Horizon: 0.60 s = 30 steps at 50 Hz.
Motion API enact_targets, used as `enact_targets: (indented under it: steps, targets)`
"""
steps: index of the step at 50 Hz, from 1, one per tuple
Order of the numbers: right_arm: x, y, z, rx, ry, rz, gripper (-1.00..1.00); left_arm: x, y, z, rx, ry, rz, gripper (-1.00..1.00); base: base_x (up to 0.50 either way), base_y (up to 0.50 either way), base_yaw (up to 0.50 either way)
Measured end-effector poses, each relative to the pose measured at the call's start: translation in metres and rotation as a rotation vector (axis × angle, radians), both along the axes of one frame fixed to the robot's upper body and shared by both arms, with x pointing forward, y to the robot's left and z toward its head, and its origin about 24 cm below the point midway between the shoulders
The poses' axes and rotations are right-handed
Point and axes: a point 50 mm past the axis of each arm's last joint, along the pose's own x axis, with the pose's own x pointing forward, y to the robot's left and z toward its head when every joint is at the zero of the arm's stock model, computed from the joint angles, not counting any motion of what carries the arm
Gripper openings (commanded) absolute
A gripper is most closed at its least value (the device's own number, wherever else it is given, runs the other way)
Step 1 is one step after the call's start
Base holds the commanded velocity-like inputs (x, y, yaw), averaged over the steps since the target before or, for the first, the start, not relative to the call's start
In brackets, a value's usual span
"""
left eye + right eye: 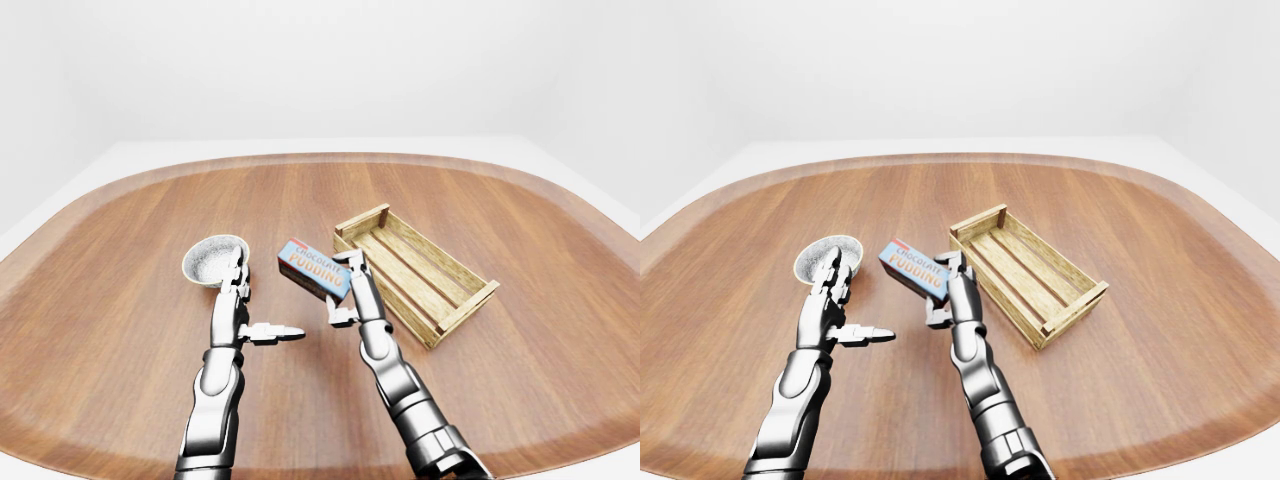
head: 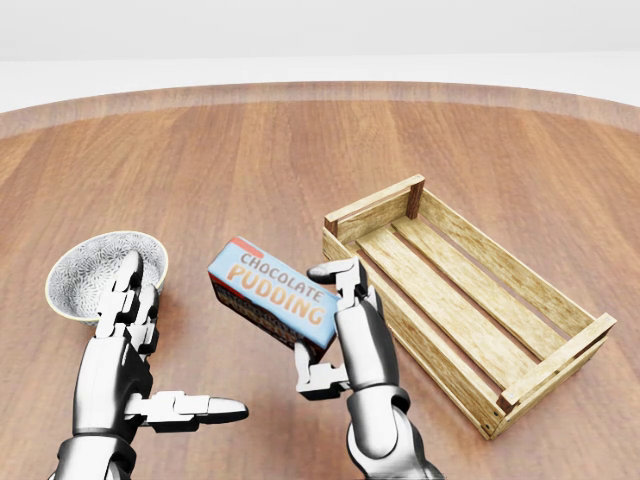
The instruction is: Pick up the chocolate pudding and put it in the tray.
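The chocolate pudding (image 2: 270,295) is a blue box with orange lettering, tilted and held off the table. My right hand (image 2: 312,328) is shut on it, with fingers (image 2: 335,268) on its upper right edge and the thumb below. The tray (image 2: 420,340) is a slatted wooden crate, empty, just right of the box in the head view. My left hand (image 2: 185,340) is open and empty at the lower left, its fingers reaching toward a bowl and its thumb pointing right.
A grey speckled bowl (image 2: 85,275) sits on the table left of the box, under my left fingertips. The brown wooden table (image 2: 300,150) has rounded corners, and its edges show in the left-eye view (image 1: 320,158).
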Motion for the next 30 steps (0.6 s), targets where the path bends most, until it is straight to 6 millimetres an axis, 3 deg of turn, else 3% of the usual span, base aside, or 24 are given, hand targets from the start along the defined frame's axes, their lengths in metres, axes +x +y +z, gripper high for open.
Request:
enact_targets:
  steps: [30]
  targets:
    - [0.049,-0.002,0.070,0.074,-0.180,0.017,-1.00,0.001,0.000,-0.001,0.001,0.001,-0.004,1.00,0.00,0.00,0.00]
